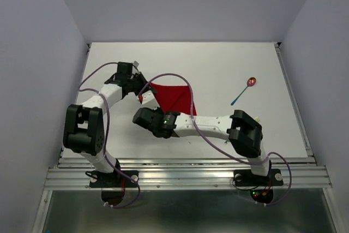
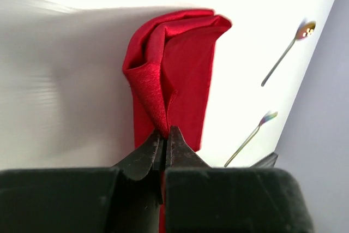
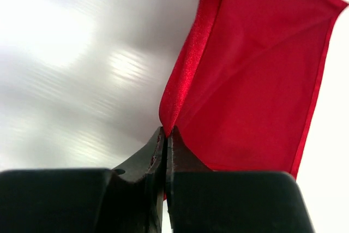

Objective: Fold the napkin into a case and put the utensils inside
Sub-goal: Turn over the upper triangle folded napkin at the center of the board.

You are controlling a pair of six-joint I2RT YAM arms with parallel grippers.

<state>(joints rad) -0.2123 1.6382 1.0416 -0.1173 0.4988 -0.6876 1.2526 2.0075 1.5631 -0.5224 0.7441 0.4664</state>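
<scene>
Right gripper (image 3: 165, 132) is nearest: jaws closed, pinching a folded edge of the napkin (image 1: 173, 97). In its wrist view the cloth spreads away toward 1 o'clock.

Napkin position: mid-table (image 1: 218, 64), partly folded, not yet a case. Seen from above it is roughly triangular, with its longer run from 9 to 3 o'clock and the pinched corner at the 9 o'clock end.

Left gripper (image 2: 165, 130), just beyond at that corner: jaws closed on bunched cloth, which rises toward 12 o'clock in its wrist view, doubled over at the far end.

Judgement: both grippers hold the same side of the napkin, close together, so the coming move is carrying the napkin by that side toward 9 o'clock.

Utensils: well apart from the napkin, at its 3 o'clock. Fork (image 2: 252, 137) is the nearer, spoon (image 1: 242, 92) the farther, bowl at 1 o'clock, handle at 7. Right arm (image 1: 212, 125) is nearer to both.
</scene>
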